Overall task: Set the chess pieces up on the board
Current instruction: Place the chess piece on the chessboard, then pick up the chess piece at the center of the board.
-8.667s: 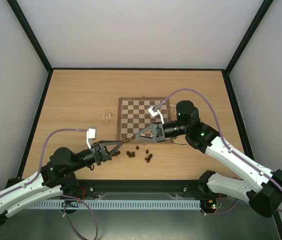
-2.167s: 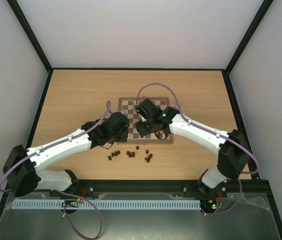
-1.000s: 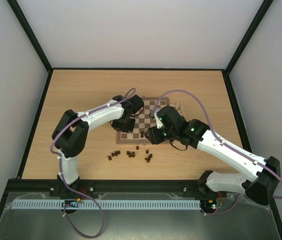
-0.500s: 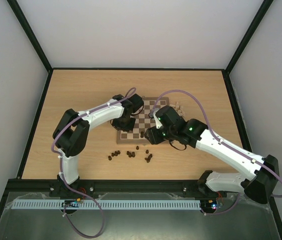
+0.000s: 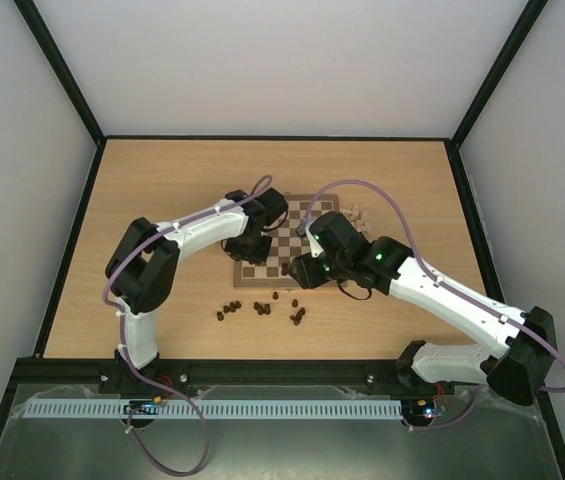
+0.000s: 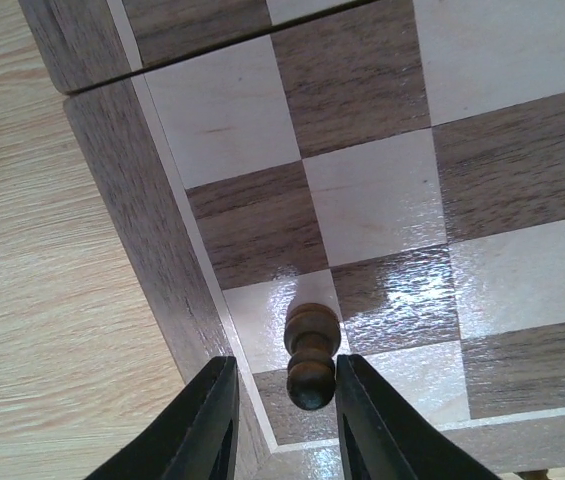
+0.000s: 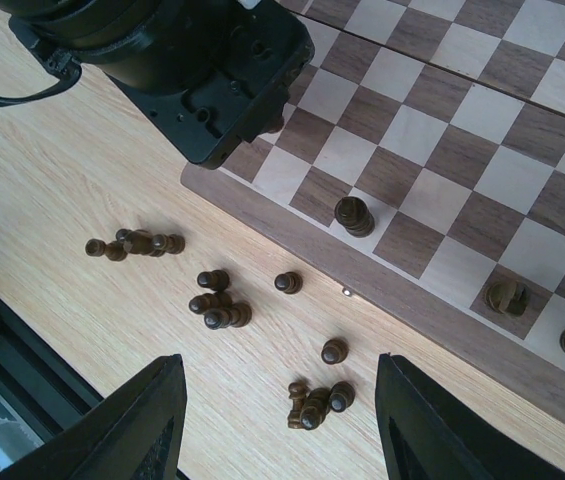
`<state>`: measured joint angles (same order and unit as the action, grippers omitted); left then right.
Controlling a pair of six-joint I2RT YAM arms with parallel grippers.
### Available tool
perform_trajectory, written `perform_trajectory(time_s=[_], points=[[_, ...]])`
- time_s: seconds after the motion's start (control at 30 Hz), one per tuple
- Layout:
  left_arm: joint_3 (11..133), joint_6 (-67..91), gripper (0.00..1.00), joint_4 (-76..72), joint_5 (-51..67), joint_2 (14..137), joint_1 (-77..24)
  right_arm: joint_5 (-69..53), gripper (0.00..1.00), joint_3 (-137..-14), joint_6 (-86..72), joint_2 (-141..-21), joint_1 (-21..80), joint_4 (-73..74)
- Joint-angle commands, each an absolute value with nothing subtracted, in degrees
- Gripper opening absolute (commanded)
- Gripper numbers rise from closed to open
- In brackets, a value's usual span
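The board point(image 5: 292, 235) lies mid-table with both arms over its near edge. In the left wrist view a dark brown pawn point(image 6: 312, 350) stands upright on a square by the frame of the board point(image 6: 362, 200), at its corner. My left gripper point(image 6: 284, 400) straddles the pawn, open, with a clear gap on the left side and the right finger close to it. My right gripper point(image 7: 282, 420) hangs open and empty above loose dark chess pieces point(image 7: 314, 402) on the tabletop. Other dark pieces point(image 7: 354, 215) are on the near row of the board point(image 7: 442, 120).
More dark pieces lie in small clusters point(image 5: 262, 308) point(image 5: 227, 312) on the table just in front of the board. A few pale pieces point(image 5: 360, 213) sit at the board's far right edge. The left arm's black wrist point(image 7: 192, 70) covers the board's left corner.
My left gripper's jaws have spread apart from the dark pawn, which now stands on the board. Both arms have barely shifted.
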<state>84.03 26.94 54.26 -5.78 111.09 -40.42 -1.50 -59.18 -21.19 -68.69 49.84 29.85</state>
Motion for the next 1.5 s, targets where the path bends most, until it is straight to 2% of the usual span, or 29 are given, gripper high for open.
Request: perform_trajectory(time_s=[0.0, 0.2, 0.53, 0.63, 0.8, 0.9, 0.93, 1.0, 1.03, 1.47], points=[[82.1, 26.5, 0.30, 54.4, -5.5, 110.1, -39.9, -1.9, 0.53, -59.0, -20.8, -69.3, 50.1, 30.3], [82.3, 26.8, 0.37, 54.1, -4.7, 108.4, -39.9, -1.9, 0.53, -59.0, -20.8, -69.7, 50.1, 30.4], [81.9, 27.8, 0.39, 55.6, -5.0, 103.6, -40.0, -1.5, 0.53, -59.1, -20.9, -69.6, 50.1, 30.6], [82.4, 28.7, 0.43, 55.3, -5.3, 100.1, -40.2, -1.4, 0.53, -59.1, -21.0, -69.8, 50.1, 30.8], [78.9, 30.7, 0.59, 52.5, -6.9, 88.1, -40.5, -2.1, 0.54, -59.6, -21.2, -71.7, 50.1, 31.6], [73.3, 32.7, 0.69, 49.3, -6.5, 79.1, -40.6, -2.8, 0.60, -59.5, -21.7, -73.1, 50.5, 32.2], [71.1, 33.4, 0.73, 48.1, -6.1, 76.0, -40.6, -3.0, 0.62, -59.3, -21.8, -73.5, 50.8, 32.3], [66.8, 34.9, 0.96, 45.9, -5.4, 70.2, -40.7, -2.9, 0.63, -58.8, -22.2, -74.2, 51.4, 32.4], [64.9, 35.5, 0.99, 44.4, -5.0, 67.5, -40.7, -2.6, 0.63, -58.5, -22.6, -74.6, 52.0, 32.4], [48.7, 43.6, 1.00, 37.7, -9.7, 44.2, -42.6, 7.2, 0.55, -59.4, -30.2, -87.2, 64.2, 30.5]])
